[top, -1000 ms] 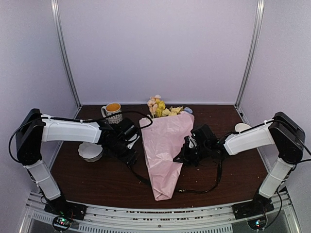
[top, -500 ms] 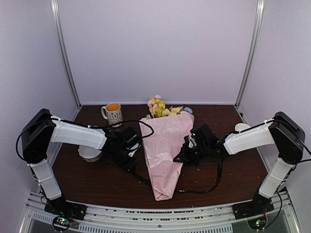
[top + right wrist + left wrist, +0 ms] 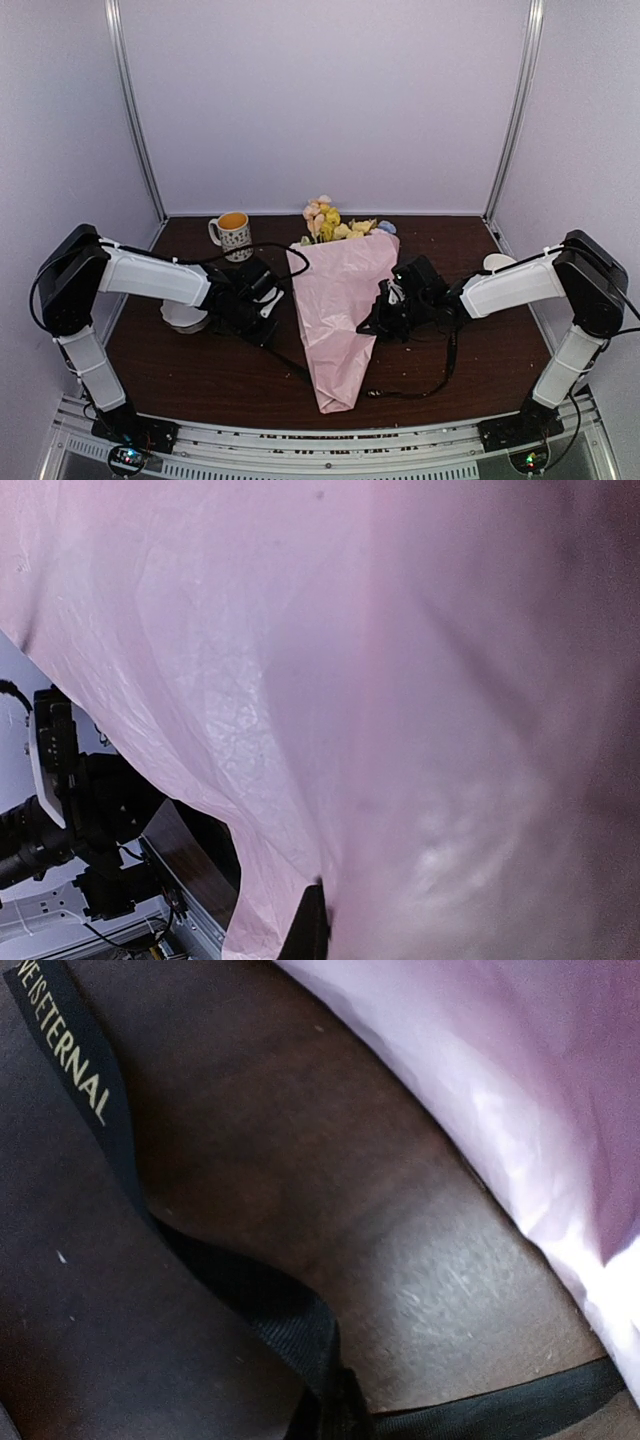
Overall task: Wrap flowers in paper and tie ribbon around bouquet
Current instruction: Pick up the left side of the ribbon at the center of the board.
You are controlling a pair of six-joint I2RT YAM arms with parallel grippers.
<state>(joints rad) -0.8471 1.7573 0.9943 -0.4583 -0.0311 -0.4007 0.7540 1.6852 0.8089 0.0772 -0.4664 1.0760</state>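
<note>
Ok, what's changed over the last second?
The left gripper eased slightly lower on the left of the bouquet and closed, apparently on the black ribbon lying on the table there. The bouquet, the right gripper, shut at the bouquet's right side, and the mug all stayed put.

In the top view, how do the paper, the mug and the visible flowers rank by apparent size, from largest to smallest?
1. Paper, by far the largest.
2. Flowers, only the blooms showing above the paper.
3. Mug, a little smaller than the bloom cluster.
</note>
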